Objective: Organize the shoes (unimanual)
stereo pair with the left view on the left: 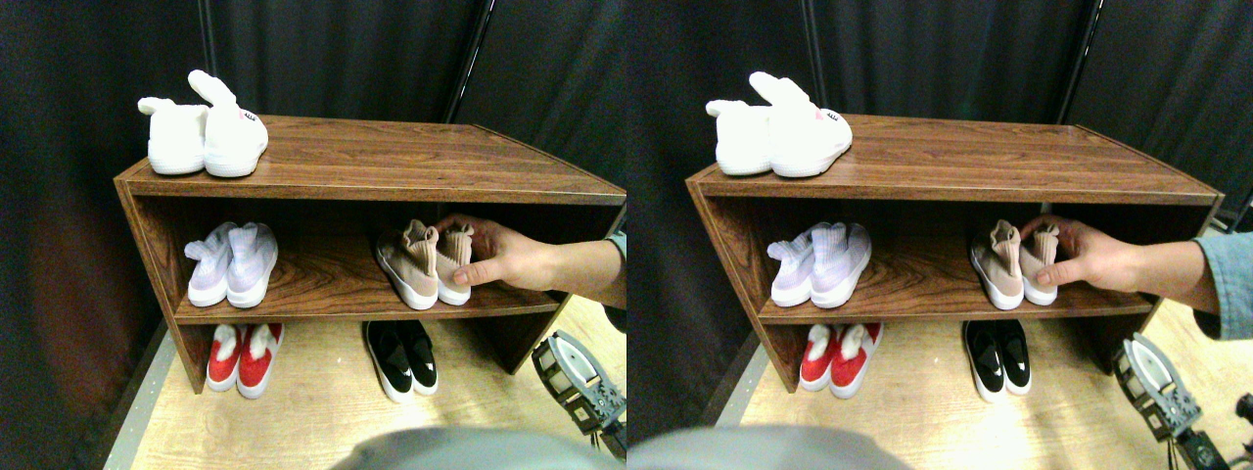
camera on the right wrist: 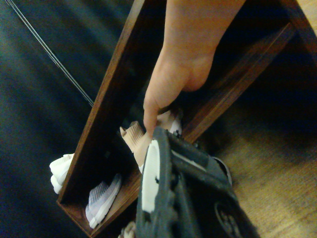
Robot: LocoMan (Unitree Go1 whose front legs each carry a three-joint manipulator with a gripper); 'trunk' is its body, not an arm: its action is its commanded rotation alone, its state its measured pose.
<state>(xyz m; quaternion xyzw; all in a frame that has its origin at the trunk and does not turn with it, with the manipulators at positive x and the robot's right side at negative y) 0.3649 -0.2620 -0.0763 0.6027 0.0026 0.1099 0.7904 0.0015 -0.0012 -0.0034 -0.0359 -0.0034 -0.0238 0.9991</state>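
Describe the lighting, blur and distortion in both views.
Stereo pair view: wide-angle bend in the shelf edges, bright glare on the floor, deep shadow in the upper cubby behind the tan sneakers, dark curtain backdrop. Wrist view: turned sideways, softly blurred; hand and jaw out of focus, dim shelf interior.

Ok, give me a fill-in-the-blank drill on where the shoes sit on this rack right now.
1. The white bunny slippers stand on the ____ of the wooden rack.
2. A person's hand touches the ____ sneakers on the middle shelf.
3. The black slip-ons sit on the ____, beside the red shoes.
4. The lavender sneakers sit directly above the ____ shoes.

Missing words: top; tan; floor; red
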